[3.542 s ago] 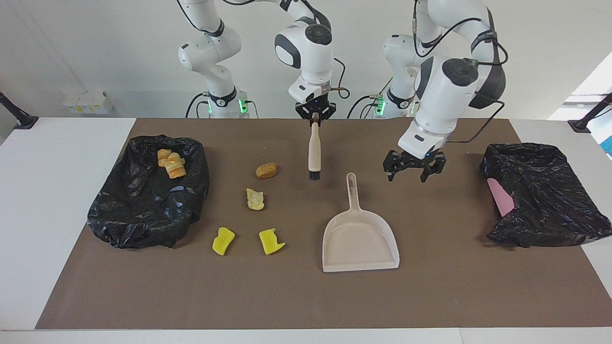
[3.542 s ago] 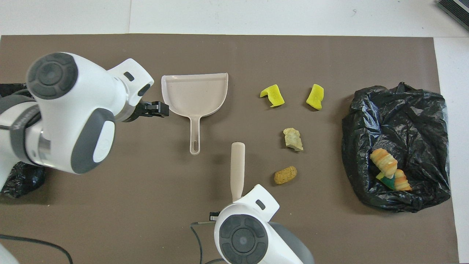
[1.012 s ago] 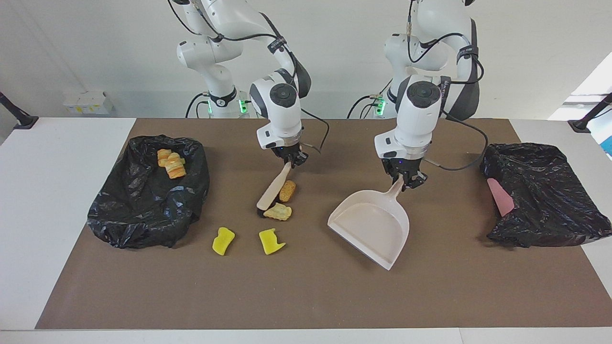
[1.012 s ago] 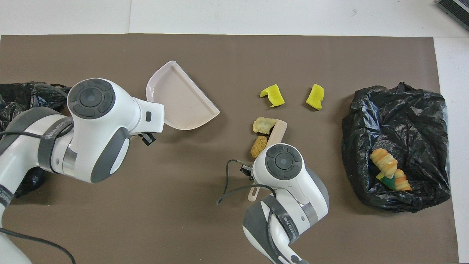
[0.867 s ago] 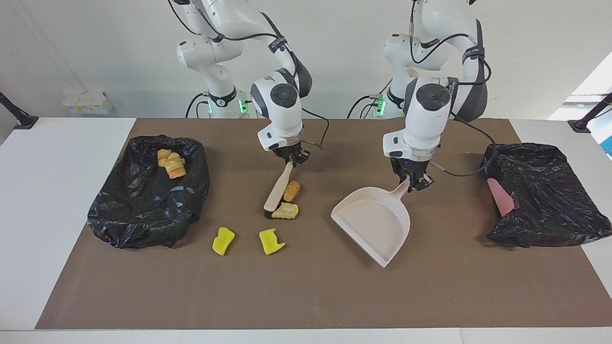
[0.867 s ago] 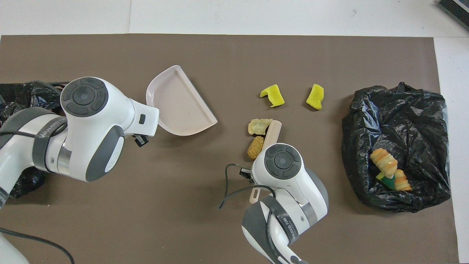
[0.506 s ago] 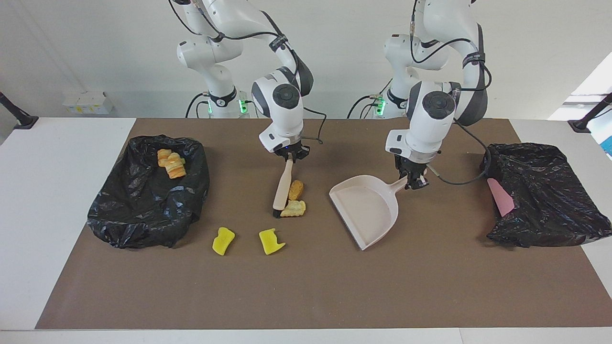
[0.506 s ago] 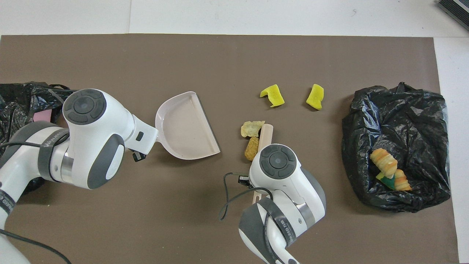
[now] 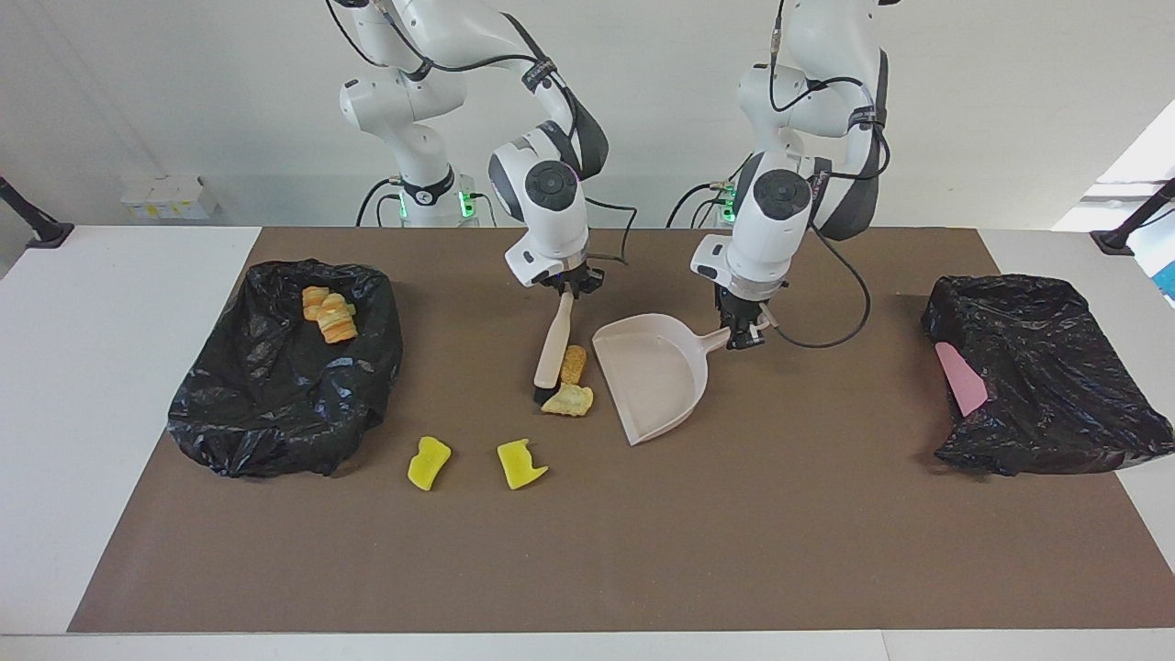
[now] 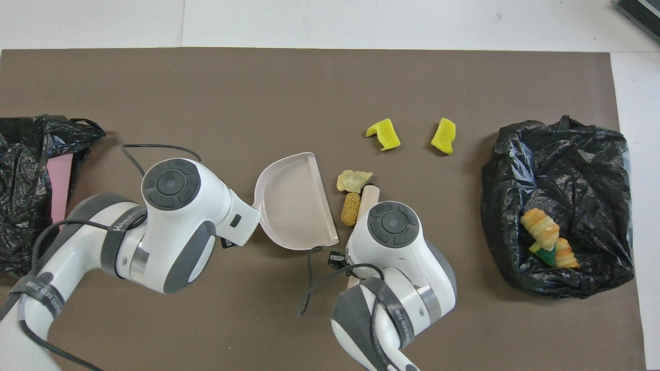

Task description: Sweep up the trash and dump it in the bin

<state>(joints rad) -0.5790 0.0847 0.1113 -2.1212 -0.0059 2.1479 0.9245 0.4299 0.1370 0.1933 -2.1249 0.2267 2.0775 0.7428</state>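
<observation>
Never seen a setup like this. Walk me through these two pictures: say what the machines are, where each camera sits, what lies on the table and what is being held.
These are two robot arms bolted at one end of a table. One picture looks at them from across the table; the other looks down from above their own end.

The right end effector grips a small brush, its bristles down on the brown mat. The left end effector grips the handle of a dustpan, whose open edge faces the brush.

Between brush and pan lie an orange-brown chunk and a tan chunk. Two yellow chunks lie farther from the robots. A black bag at the right arm's end holds more chunks; another black bag at the left arm's end holds a pink piece.
</observation>
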